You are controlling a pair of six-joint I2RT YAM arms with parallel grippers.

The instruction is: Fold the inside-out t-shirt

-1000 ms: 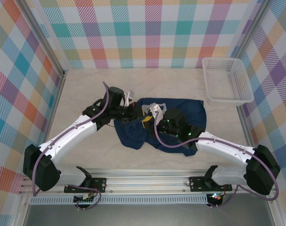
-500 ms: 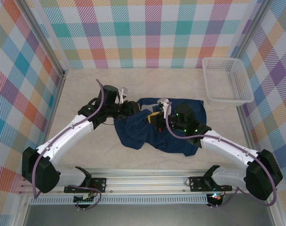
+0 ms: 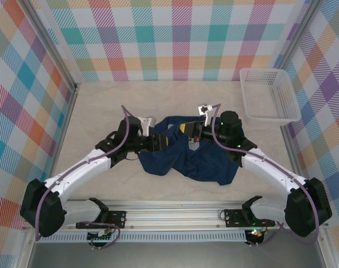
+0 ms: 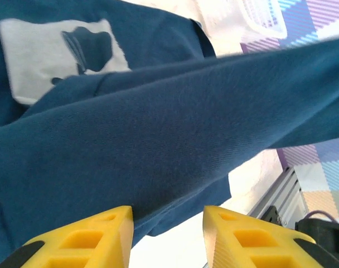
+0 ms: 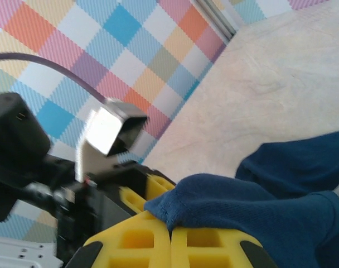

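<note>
Shirt (image 3: 186, 162) was found crumpled on table (image 3: 102, 106). Fold was clamped by right end effector (image 5: 170, 233). Left end effector (image 4: 168, 220) was parted narrowly, nothing gripped, cloth just beyond tips.

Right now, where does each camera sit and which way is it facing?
Top external: above and behind the arm bases, looking down on table, left tool, right tool, t-shirt and basket.
Left wrist: on the left arm, looking along its open yellow fingers across the t-shirt towards the basket.
Right wrist: on the right arm, looking past fingers shut on a t-shirt fold towards the left arm and checked wall.
Shared: top and left wrist both catch the basket.
</note>
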